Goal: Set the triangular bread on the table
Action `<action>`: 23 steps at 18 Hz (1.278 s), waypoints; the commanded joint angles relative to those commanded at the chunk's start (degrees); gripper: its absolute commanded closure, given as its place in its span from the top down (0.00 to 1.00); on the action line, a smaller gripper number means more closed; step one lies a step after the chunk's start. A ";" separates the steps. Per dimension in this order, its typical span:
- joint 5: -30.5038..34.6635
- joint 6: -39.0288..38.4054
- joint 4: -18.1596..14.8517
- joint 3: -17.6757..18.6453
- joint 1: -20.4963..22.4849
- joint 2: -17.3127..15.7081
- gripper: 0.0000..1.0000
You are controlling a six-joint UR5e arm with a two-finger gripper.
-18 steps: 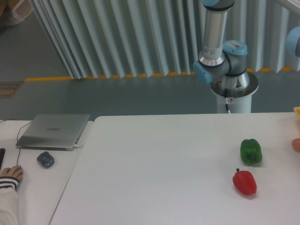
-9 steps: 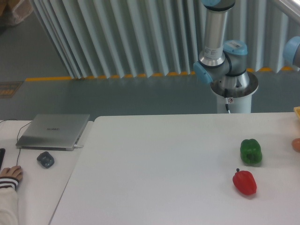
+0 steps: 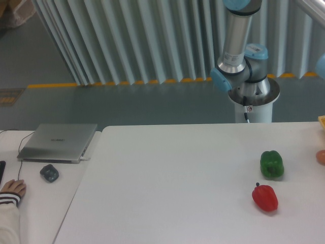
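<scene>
One fixed camera looks down across the table [image 3: 177,178] toward the arm's base [image 3: 252,96], fairly near.

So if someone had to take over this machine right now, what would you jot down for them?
Gripper: out of view; only the arm's base and lower joints show behind the table.
Bread: the triangular bread cannot be made out; small orange and yellow bits at the table's right edge are cut off by the frame.
On the table: green pepper, red pepper, apart from each other.
Done: no bread placed in the visible area.
Left: apparently the whole job.
</scene>
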State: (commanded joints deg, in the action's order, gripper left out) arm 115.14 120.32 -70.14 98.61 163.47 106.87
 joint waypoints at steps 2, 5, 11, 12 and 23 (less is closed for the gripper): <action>0.09 -0.26 0.70 0.17 0.00 0.26 1.00; 0.18 0.00 2.46 0.88 -0.35 0.79 1.00; 2.02 0.09 2.72 0.79 -0.44 1.41 1.00; 2.20 0.17 2.81 0.79 -0.44 1.41 1.00; 7.20 -0.09 5.54 1.58 -1.76 4.04 1.00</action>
State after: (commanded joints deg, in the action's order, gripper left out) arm 122.34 120.23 -64.60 100.20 161.72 110.92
